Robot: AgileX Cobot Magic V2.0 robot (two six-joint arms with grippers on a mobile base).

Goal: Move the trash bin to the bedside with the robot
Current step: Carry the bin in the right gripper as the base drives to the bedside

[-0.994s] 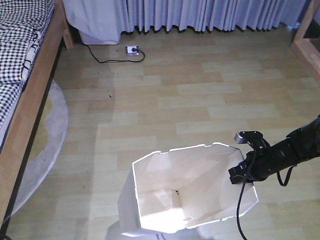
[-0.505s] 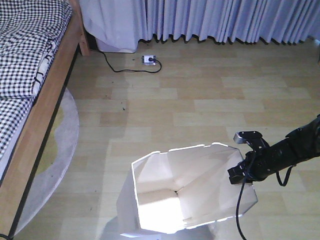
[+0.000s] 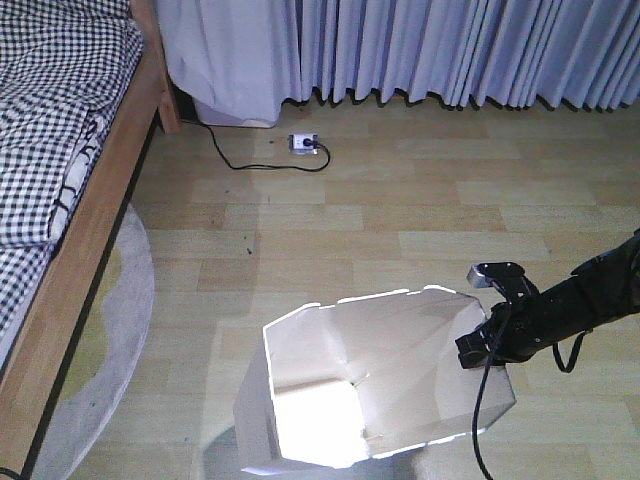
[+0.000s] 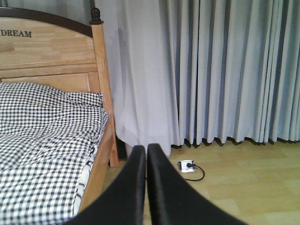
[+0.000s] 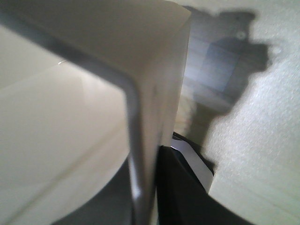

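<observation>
right gripper (image 3: 478,348): I see fingers pinching the thin rim wall of the trash bin (image 3: 300,350) | left gripper (image 4: 146,150): fingers pressed together, holding nothing | bed (image 3: 70,240) well left of right fingers

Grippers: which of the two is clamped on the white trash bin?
The right gripper: its jaws pinch the thin wall at the trash bin rim. The left gripper is shut on nothing, raised and facing the curtain.
</observation>
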